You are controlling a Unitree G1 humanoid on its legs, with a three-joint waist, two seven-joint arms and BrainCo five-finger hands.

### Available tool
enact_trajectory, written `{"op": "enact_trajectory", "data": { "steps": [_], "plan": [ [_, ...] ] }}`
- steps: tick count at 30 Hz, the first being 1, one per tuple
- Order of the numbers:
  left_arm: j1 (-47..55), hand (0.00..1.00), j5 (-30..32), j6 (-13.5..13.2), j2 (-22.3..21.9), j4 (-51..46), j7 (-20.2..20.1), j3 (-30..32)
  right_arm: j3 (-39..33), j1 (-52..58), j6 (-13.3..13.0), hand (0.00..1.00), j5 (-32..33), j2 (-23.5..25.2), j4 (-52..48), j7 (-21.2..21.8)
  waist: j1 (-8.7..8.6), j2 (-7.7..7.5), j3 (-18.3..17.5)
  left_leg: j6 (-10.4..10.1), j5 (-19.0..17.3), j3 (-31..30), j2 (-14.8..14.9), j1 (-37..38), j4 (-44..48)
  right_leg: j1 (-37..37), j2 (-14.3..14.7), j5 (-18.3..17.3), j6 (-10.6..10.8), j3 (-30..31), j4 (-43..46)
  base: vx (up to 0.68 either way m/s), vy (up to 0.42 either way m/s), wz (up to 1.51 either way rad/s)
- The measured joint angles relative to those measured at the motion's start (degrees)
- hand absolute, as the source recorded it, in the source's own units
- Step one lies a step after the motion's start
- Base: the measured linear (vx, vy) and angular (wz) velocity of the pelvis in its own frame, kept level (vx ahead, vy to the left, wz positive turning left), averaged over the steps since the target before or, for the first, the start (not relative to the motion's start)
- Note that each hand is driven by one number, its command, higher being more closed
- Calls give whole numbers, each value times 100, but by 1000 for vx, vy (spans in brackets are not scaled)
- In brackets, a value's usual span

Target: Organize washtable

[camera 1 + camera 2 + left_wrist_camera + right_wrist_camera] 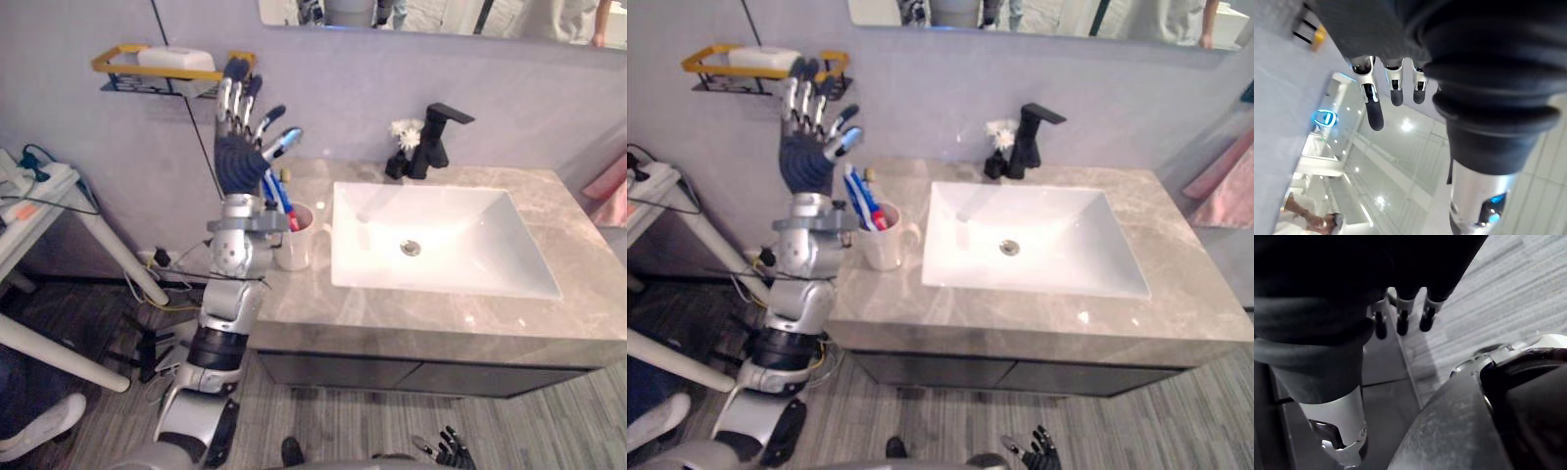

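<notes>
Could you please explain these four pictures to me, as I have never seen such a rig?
This is a humanoid robot at a washbasin. The two wide pictures come from cameras in its head, looking down; the two close ones from cameras on its wrists. Its left hand is raised by the wall, open and empty. Its right hand hangs low near the floor, also empty. On the counter are a white sink, a black tap, a white flower and a cup of toothbrushes. A wall shelf carries soap.
</notes>
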Motion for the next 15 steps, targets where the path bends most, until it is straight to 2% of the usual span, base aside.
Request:
{"op": "enact_trajectory", "data": {
  "steps": [3,7,8,12,15],
  "plan": [
    [449,0,9,-116,2,-498,-182,-8,-1,-34,1,0,1,-11,145,2,0,34,15,3,-2,-18,3,45,0,53,9,-15,-13,-9,-4,-1,3,1],
    [1138,0,99,-131,-7,-861,-208,-2,1,-40,0,0,42,-77,194,8,10,82,28,20,-14,-31,14,49,0,68,25,-48,-41,-35,-6,-2,-2,2],
    [1392,100,106,-135,-19,-1001,-214,10,-7,-38,1,0,41,-80,208,7,14,87,30,16,-7,-56,15,47,-1,74,33,-53,-36,-103,-3,6,-11,10],
    [2310,100,106,-137,-135,-1331,-296,133,-69,-30,-1,0,41,-51,210,4,30,103,39,10,-2,-131,10,69,-1,143,35,-59,-11,-200,-8,22,-4,12],
    [2999,100,87,-125,-423,-1335,-385,229,-108,-16,-9,0,42,-9,209,1,134,114,45,17,-7,-151,-5,80,-2,195,21,-67,-8,-312,-9,23,7,12]
  ]
}}
